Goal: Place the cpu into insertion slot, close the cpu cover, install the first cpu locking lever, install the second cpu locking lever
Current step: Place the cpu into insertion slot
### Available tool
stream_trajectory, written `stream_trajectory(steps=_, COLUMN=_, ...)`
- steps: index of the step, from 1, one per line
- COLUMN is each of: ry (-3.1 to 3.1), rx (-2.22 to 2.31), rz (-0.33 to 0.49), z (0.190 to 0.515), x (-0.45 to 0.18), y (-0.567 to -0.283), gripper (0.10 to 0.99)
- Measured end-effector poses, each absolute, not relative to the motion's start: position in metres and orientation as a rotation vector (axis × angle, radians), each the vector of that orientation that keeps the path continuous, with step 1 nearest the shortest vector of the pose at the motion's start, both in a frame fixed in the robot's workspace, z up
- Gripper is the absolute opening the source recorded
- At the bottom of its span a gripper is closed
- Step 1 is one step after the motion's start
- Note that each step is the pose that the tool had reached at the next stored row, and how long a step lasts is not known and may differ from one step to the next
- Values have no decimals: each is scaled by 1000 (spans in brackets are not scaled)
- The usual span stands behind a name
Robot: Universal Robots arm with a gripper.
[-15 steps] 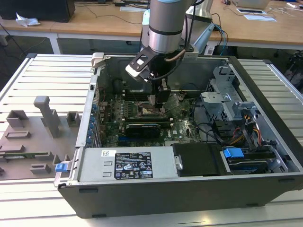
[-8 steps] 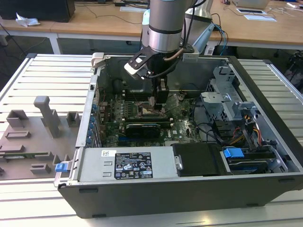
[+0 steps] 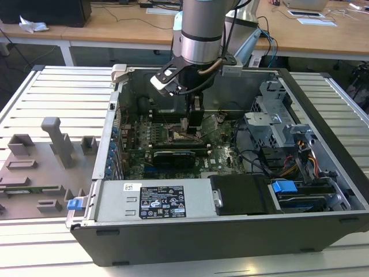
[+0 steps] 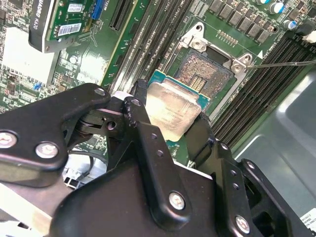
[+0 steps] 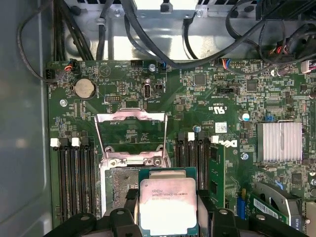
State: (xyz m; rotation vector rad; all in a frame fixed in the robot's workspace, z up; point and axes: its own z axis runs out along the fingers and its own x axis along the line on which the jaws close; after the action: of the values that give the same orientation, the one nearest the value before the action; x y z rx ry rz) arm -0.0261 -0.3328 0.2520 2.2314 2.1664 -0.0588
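My gripper (image 4: 170, 129) is shut on the cpu (image 4: 173, 109), a small square chip with a silvery top and green edge, held by two opposite sides between black fingers (image 4: 140, 116). In both wrist views the cpu (image 5: 168, 205) hovers close over the insertion slot (image 5: 118, 183), overlapping one part of it, while the slot's dark pin field (image 4: 205, 73) still shows beside it. The cpu cover (image 5: 131, 115) stands swung up and open beside the slot. A thin locking lever (image 4: 284, 63) sticks out to one side. In the exterior view the gripper (image 3: 195, 124) reaches down into the open computer case over the slot (image 3: 179, 137).
Long black memory slots (image 5: 74, 177) flank the socket on both sides. A black-shrouded card (image 3: 173, 157) lies just in front of it in the exterior view. Cables (image 5: 148, 34), a drive cage (image 3: 277, 124) and the power supply (image 3: 161, 202) crowd the case. A grey fixture (image 3: 34, 167) sits outside.
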Motion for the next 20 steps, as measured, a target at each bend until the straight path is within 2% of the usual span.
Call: stream_trajectory(steps=20, ry=2166, rx=2232, rz=-59, z=246, x=-26, y=-329, gripper=545)
